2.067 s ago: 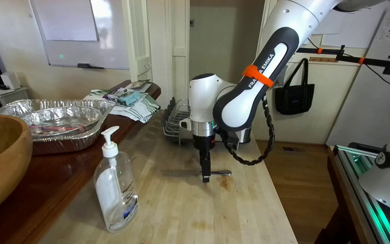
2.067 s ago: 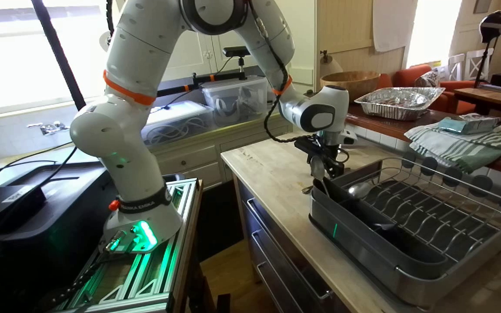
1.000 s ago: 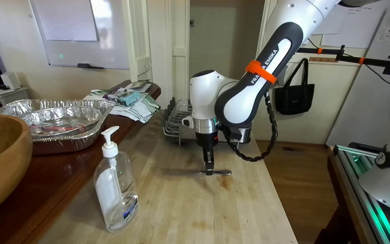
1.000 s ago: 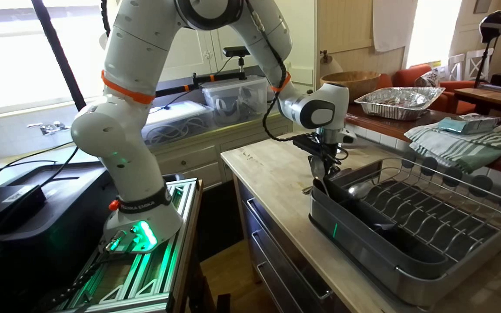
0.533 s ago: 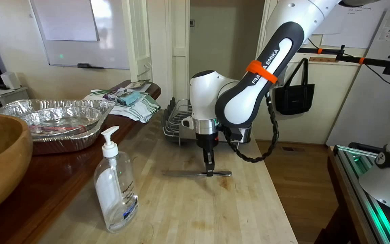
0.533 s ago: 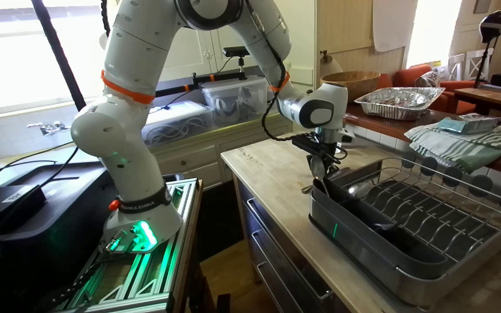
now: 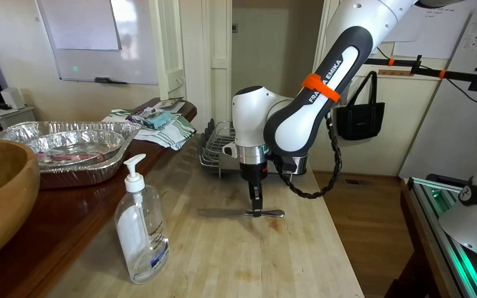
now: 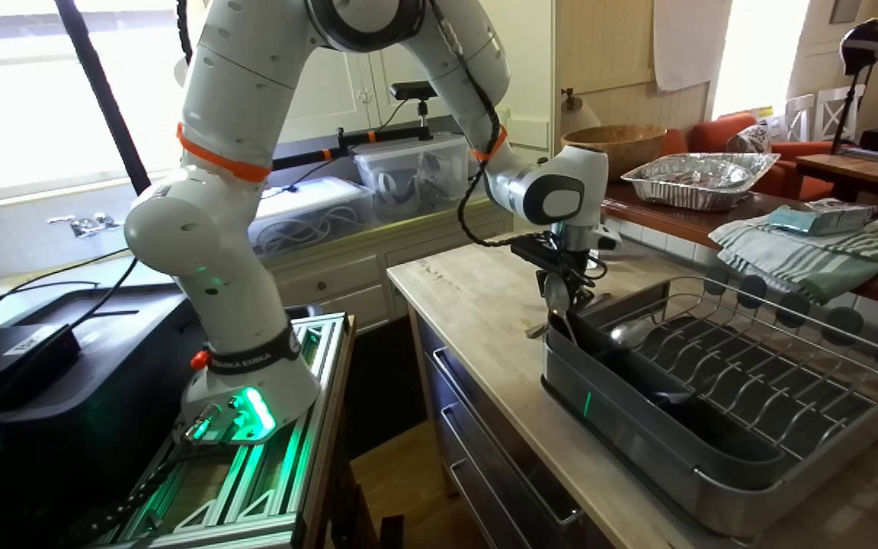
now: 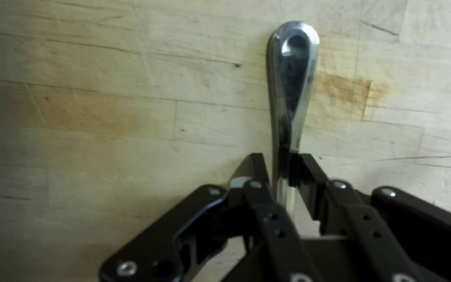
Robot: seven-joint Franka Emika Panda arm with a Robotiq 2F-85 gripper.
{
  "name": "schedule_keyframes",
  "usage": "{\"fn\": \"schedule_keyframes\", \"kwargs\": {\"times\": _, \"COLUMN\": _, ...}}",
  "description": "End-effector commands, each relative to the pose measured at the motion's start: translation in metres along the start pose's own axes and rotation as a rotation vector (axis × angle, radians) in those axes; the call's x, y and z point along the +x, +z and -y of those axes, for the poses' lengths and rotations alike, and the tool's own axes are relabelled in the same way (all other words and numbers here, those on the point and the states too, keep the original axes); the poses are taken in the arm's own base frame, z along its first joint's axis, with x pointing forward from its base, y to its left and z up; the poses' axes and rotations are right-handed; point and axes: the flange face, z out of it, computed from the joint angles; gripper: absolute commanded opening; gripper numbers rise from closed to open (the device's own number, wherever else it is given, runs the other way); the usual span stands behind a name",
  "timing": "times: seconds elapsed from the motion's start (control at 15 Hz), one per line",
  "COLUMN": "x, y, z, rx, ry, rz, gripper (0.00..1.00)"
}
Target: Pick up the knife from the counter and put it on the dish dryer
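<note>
Operator: Wrist view: jaw state?
Technician: The gripper (image 9: 279,170) is parted narrowly, astride the knife (image 9: 293,78) at its polished metal handle. Clamping is not discernible.
Operator: Exterior views?
Technician: In an exterior view, the knife lies on the counter (image 7: 242,256), grained wood; the arm (image 7: 296,124) reads "EMIKA". In an exterior view, the dryer (image 8: 759,374) is curved wire over a dark base.

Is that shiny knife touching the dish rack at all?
Apart. An exterior view shows it plainly: a stretch of wooden counter lies between the knife and the dish rack.
</note>
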Motion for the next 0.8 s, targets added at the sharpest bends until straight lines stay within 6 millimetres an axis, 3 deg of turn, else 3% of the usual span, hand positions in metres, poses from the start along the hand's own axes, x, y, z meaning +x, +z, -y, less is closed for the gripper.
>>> {"fn": "schedule_keyframes", "kwargs": {"times": 0.0, "x": 0.000, "y": -0.012, "z": 0.002, "rx": -0.027, "ry": 0.015, "rz": -0.044, "gripper": 0.61}}
{"fn": "schedule_keyframes", "kwargs": {"times": 0.33, "x": 0.018, "y": -0.021, "z": 0.001, "rx": -0.040, "ry": 0.000, "rz": -0.148, "gripper": 0.98}}
{"fn": "schedule_keyframes", "kwargs": {"times": 0.73, "x": 0.033, "y": -0.017, "z": 0.003, "rx": -0.040, "ry": -0.010, "rz": -0.250, "gripper": 1.00}}
